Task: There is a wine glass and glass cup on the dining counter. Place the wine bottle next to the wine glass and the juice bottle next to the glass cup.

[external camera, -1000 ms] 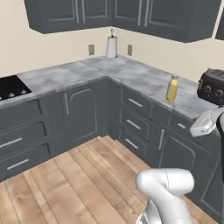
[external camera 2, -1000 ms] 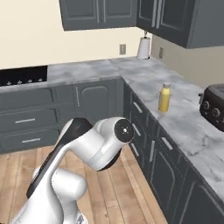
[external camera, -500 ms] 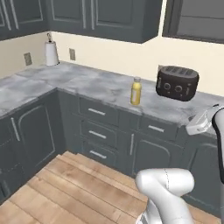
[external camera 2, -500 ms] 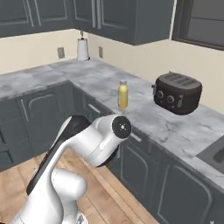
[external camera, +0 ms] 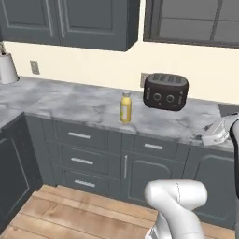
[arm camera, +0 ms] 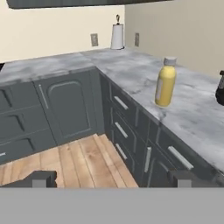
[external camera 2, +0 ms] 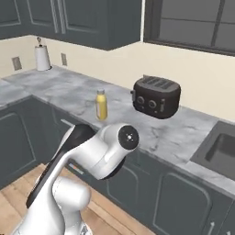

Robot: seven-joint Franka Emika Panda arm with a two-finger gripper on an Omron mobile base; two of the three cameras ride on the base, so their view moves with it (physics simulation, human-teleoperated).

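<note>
While hand (arm camera: 111, 178) hangs wide apart, one juice bottle (external camera: 125, 107) upright beside one toaster (external camera: 165, 91).

The toaster (arm camera: 220, 89) is cut off at the hand view's right edge, and the juice bottle (arm camera: 165, 82) label seems too blurred to read.

White arm (external camera 2: 87, 160), dark joints

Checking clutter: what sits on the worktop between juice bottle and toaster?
Nothing: bare marble separates the juice bottle from the toaster, seen in the right base view.
</note>
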